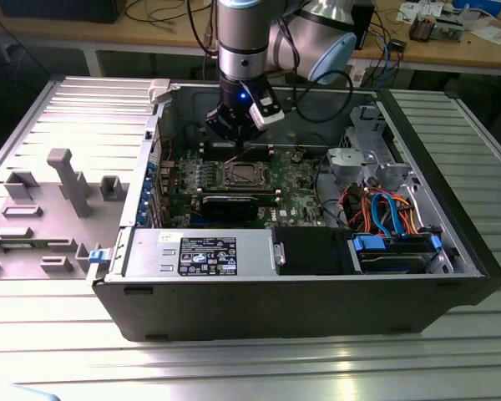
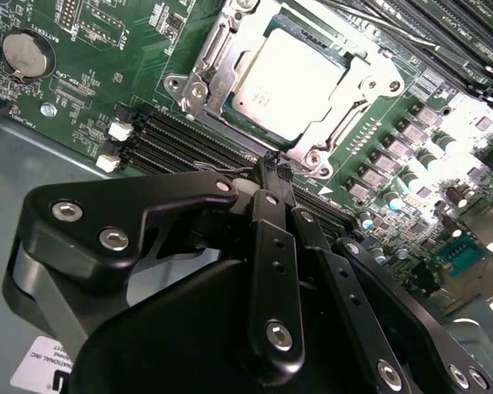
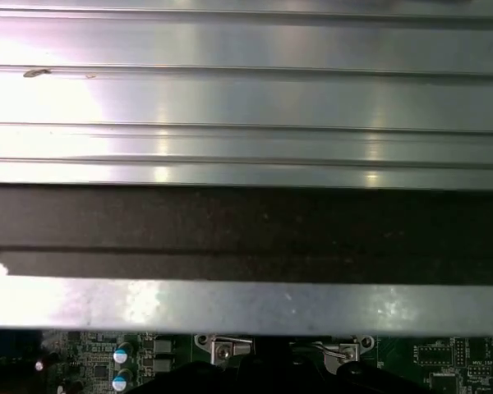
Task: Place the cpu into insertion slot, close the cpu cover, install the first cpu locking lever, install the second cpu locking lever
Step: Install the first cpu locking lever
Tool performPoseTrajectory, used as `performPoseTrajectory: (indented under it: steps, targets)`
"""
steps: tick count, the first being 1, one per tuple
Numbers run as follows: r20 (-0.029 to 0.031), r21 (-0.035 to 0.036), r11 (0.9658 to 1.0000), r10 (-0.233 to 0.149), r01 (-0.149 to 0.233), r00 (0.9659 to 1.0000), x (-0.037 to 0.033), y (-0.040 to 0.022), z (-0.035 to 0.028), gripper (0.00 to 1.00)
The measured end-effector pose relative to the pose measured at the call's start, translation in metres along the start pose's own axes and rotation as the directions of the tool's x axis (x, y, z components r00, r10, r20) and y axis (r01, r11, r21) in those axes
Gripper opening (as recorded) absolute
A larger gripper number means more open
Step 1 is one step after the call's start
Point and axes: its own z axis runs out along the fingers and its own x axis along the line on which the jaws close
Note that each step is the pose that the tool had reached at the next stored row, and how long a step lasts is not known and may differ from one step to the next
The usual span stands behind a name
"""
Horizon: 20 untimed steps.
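Observation:
The cpu [image 2: 292,78] lies flat in the insertion slot [image 1: 242,174] on the green board, its silver-grey top facing up. The cpu cover [image 2: 218,57], a silver frame, is folded down around it, and the chip shows through its window. My gripper [image 2: 273,162] hangs just above the socket's far side with its black fingers [image 2: 267,213] pressed together, shut. In the exterior view the gripper [image 1: 238,138] sits low inside the case, over the far side of the socket. I cannot tell how the locking levers stand. The socket's hinges [image 3: 222,350] peek out in the first wrist view.
Long black memory slots [image 2: 181,144] run beside the socket, and a coin battery [image 2: 25,53] lies further off. A black graphics card [image 1: 234,205], a power supply [image 1: 204,253] and coloured cables [image 1: 384,209] crowd the case. A grey fixture [image 1: 67,180] stands at the exterior view's left.

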Motion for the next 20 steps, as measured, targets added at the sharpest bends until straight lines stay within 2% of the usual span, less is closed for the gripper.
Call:
performPoseTrajectory:
  steps: [4,9,12,20]
  targets:
    - [-0.0001,0.0000,1.0000,0.000,0.000,1.0000,-0.0028,0.0004,0.0022,0.11]
    - [-0.0001,0.0010,1.0000,0.000,0.000,1.0000,-0.0096,0.0012,0.0053,0.11]
    - [-0.0001,0.0032,1.0000,0.000,0.000,1.0000,-0.0112,0.0019,0.0062,0.11]
    - [-0.0001,0.0035,1.0000,0.004,-0.004,1.0000,-0.0148,0.0020,0.0093,0.11]
